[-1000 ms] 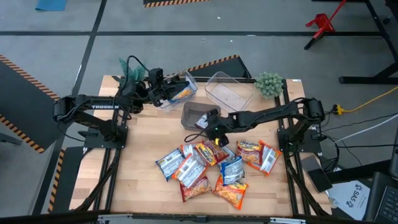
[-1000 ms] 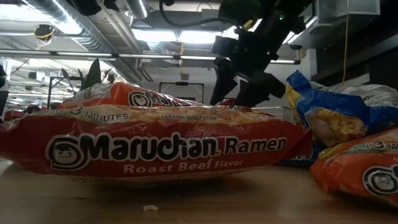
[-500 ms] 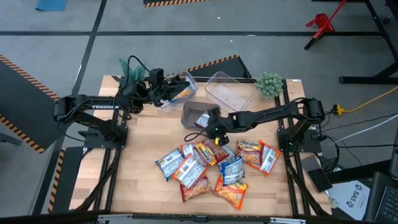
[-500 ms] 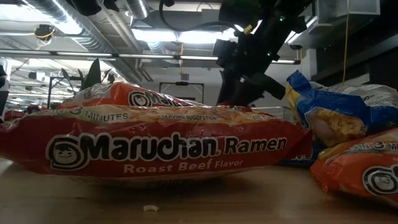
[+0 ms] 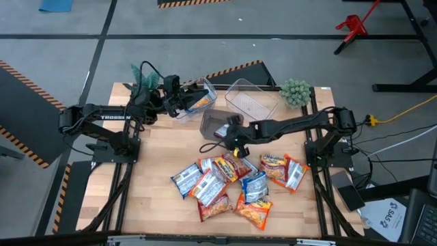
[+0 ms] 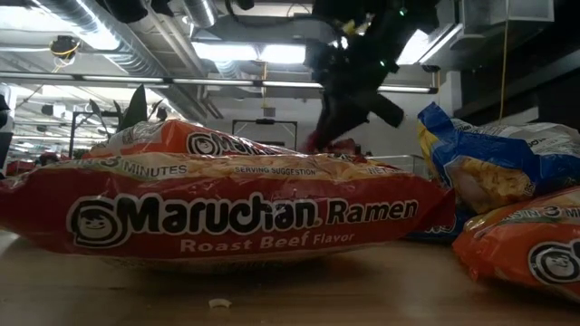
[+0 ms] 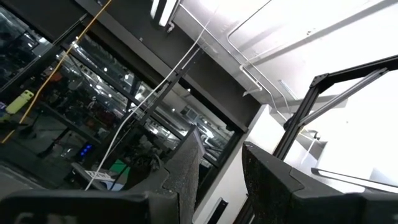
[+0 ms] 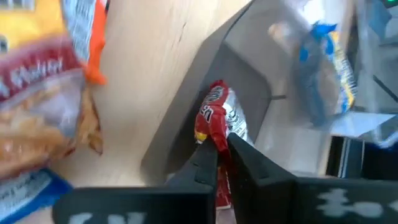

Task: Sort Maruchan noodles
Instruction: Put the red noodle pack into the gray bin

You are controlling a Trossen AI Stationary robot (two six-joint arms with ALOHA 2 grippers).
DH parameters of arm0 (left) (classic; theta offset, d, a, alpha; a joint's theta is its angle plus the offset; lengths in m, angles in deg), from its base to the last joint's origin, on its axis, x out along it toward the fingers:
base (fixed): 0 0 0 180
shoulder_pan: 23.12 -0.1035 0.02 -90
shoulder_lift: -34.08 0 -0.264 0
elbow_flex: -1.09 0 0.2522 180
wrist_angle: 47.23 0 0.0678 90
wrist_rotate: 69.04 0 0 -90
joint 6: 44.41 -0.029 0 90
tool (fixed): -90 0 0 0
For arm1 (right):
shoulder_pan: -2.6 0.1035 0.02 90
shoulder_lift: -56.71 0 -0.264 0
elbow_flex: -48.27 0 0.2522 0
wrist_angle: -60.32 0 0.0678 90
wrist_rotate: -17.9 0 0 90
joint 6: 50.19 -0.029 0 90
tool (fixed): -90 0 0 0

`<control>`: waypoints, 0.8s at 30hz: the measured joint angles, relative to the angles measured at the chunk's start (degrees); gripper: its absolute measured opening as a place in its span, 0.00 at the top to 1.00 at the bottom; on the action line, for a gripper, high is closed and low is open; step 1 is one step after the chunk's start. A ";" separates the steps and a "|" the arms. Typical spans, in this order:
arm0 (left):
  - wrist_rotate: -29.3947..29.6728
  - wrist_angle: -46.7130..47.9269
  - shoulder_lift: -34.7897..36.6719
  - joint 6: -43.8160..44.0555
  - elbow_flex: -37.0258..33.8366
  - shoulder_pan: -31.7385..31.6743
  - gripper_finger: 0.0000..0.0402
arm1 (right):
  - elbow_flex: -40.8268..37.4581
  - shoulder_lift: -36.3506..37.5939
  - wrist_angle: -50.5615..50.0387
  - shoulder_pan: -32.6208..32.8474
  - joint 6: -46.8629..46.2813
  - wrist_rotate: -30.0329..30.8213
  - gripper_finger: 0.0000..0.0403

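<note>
- Right hand (image 8: 222, 158): clenched on a red-and-white noodle packet (image 8: 217, 118), pinched by one edge between the two fingers, above the grey bin (image 8: 186, 124).
- Risk: the grip is seen to be an edge pinch on crinkly film, so the packet may slip or swing free; if let go off-centre it could land on the bin rim or on the table (image 5: 157, 154).
- Right arm pose: stretched from its base at the table's right edge toward the middle, wrist angled down, hand at the grey bin's near side.
- Left hand (image 7: 217, 168): fingers part-way apart, nothing seen between them; whether it grips anything cannot be told. It is held high above the table, pointing up and away.
- Remaining noodle packets (image 5: 232, 181): heaped on the table nearer the front, unsorted.
</note>
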 joint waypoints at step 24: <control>3.29 -0.72 0.01 0.01 -0.02 0.00 0.71 | 11.67 0.09 -6.84 -12.43 -57.82 -14.56 1.00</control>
